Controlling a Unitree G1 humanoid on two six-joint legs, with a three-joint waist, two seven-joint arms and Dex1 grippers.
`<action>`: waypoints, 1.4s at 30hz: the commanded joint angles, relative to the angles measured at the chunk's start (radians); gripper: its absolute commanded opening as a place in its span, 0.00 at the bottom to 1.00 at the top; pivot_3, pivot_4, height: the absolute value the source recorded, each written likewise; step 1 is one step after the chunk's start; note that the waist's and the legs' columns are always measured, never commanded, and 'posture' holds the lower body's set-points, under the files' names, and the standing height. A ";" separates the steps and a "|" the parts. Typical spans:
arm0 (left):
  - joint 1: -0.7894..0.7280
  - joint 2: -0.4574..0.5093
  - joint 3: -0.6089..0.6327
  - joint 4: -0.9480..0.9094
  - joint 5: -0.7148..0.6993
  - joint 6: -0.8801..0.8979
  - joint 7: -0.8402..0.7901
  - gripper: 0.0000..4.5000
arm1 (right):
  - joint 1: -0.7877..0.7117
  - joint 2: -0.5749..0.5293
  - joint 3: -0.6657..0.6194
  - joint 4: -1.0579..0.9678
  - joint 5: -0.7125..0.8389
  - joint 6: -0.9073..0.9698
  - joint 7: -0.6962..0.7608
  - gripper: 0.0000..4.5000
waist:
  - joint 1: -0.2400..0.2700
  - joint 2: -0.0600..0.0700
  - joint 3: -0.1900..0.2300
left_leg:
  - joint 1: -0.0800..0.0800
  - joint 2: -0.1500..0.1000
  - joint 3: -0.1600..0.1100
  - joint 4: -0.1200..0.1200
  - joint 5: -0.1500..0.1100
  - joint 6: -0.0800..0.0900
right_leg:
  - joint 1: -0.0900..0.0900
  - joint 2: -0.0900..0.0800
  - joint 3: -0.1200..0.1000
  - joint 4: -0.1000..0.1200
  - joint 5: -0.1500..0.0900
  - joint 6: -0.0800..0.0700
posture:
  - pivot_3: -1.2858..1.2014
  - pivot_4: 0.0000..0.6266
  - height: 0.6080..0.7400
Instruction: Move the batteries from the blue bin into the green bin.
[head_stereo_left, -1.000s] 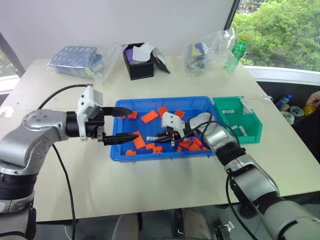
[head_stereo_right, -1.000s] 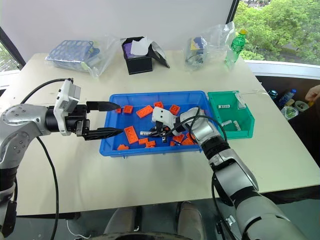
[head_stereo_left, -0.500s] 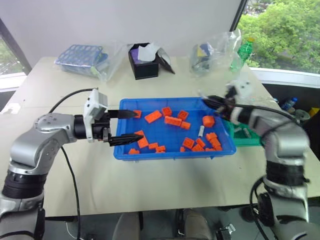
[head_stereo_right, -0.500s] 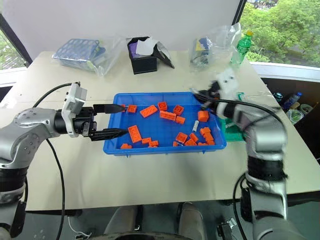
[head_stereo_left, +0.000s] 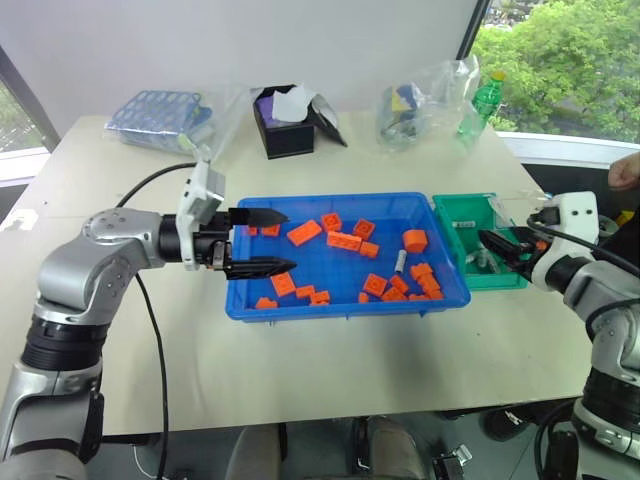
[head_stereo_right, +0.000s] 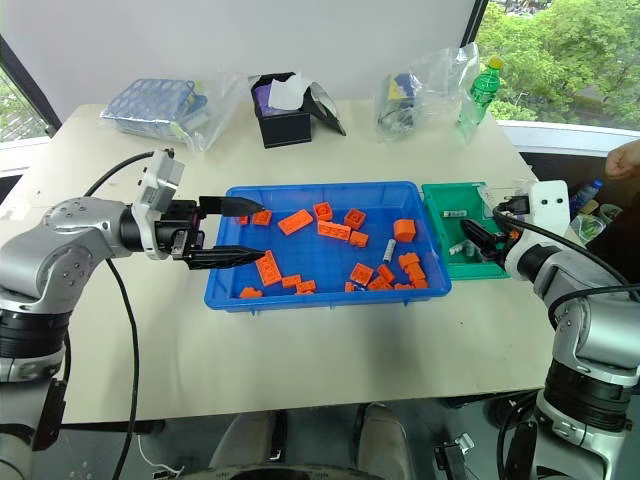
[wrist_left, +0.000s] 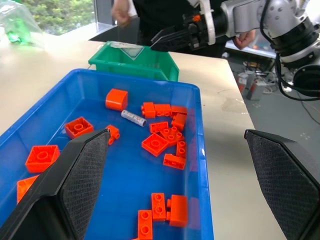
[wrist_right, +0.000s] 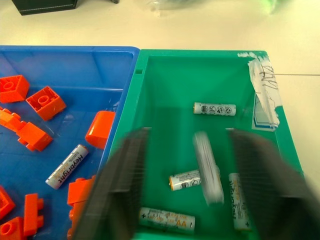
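Pale matte table (head_stereo_left: 330, 385), smooth and bare toward the near edge. Set on it, a wide shallow blue bin (head_stereo_left: 340, 310) of glossy moulded plastic, rectangular with rounded corners. Scattered inside, studded orange bricks (head_stereo_left: 342, 241), blocky and hard-edged, plus one slim silver-grey battery (head_stereo_left: 400, 263) lying flat among them, toward the end nearest the green bin. Same cylinder clear in the right wrist view, printed label along its side, just beside an orange block.

Touching the blue tray's right end, a small deep green bin (wrist_right: 200, 80) with smooth sloped walls and a torn white label (wrist_right: 263, 90) on its rim. On its floor, batteries (wrist_right: 214, 108): smooth metallic cylinders with printed wraps, lying at mixed angles. One more battery (wrist_right: 207, 165) blurred, between the right claw's fingers, touching neither.

Right claw (head_stereo_left: 503, 245) over the green bin's near part, black tapered fingers spread, pinching nothing. White plastic housing behind the fingers, grey metallic forearm trailing off to the right.

Left claw (head_stereo_left: 262, 241) level over the blue tray's left end, pointing right, two long black wedge-shaped fingers (wrist_left: 82, 170) with fine cross-hatched pads, spread wide, empty.

At the table's far side: a black box (head_stereo_left: 280, 130) with its lid open, crinkled clear plastic bags (head_stereo_left: 420, 100), a blue grid rack (head_stereo_left: 155, 112) in a bag, a green bottle (head_stereo_left: 478, 100).
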 joint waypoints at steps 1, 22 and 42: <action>-0.034 0.000 -0.006 -0.013 0.002 -0.011 -0.016 1.00 | -0.050 -0.032 0.018 -0.090 0.037 0.001 -0.019 0.63 | 0.000 0.000 0.000 | 0.000 0.000 0.000 0.000 0.000 0.000 | 0.000 0.000 0.000 0.000 0.000 0.000 | 0.52 0.24 0.82; -0.069 -0.032 -0.033 0.021 0.057 -0.050 -0.035 1.00 | -0.239 0.401 0.238 -0.001 -0.064 0.412 -0.438 0.63 | -0.002 0.003 0.002 | -0.001 0.000 -0.001 0.000 0.000 0.001 | -0.003 0.001 0.000 -0.004 0.002 -0.003 | 0.52 0.24 0.82; -0.035 -0.032 -0.013 0.003 0.055 -0.053 -0.023 1.00 | -0.342 0.377 0.234 0.018 0.000 0.372 -0.378 0.01 | -0.004 0.003 0.002 | -0.001 0.000 -0.001 -0.002 0.000 0.001 | -0.002 0.001 0.000 -0.002 0.000 0.000 | 0.52 0.24 0.82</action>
